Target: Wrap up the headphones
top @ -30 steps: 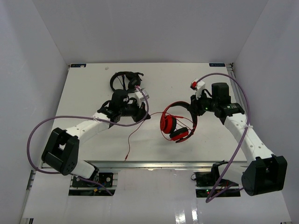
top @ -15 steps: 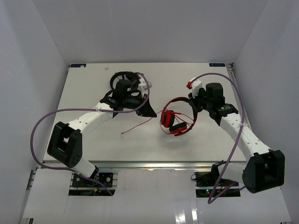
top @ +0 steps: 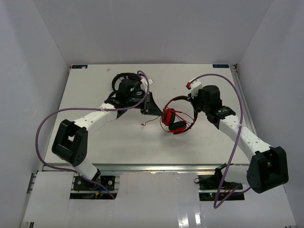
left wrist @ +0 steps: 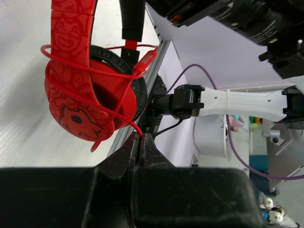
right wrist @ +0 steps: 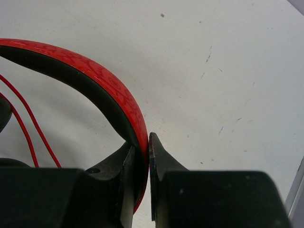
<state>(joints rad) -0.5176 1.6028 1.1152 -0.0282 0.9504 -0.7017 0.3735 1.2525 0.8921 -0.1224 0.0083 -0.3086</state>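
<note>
The red headphones [top: 174, 117] hang just above the middle of the table, earcups down. My right gripper [top: 193, 105] is shut on the headband [right wrist: 97, 80], which sits pinched between its jaws [right wrist: 142, 145]. My left gripper [top: 152, 105] is just left of the earcups, shut on the thin red cable [left wrist: 118, 114], whose end runs into the closed jaws [left wrist: 140, 137]. In the left wrist view several turns of cable cross the red earcup [left wrist: 76, 102]. A short loose tail of cable [top: 148, 122] dangles onto the table below the left gripper.
A pair of black headphones [top: 117, 79] lies at the back of the table, partly hidden behind my left wrist. White walls close in the table [top: 95, 137] at the back and both sides. Purple hoses loop off both arms.
My left gripper swung back and right, close to the earcups, drawing the cable in so only a short tail trails. The right gripper carried the headphones slightly back.
</note>
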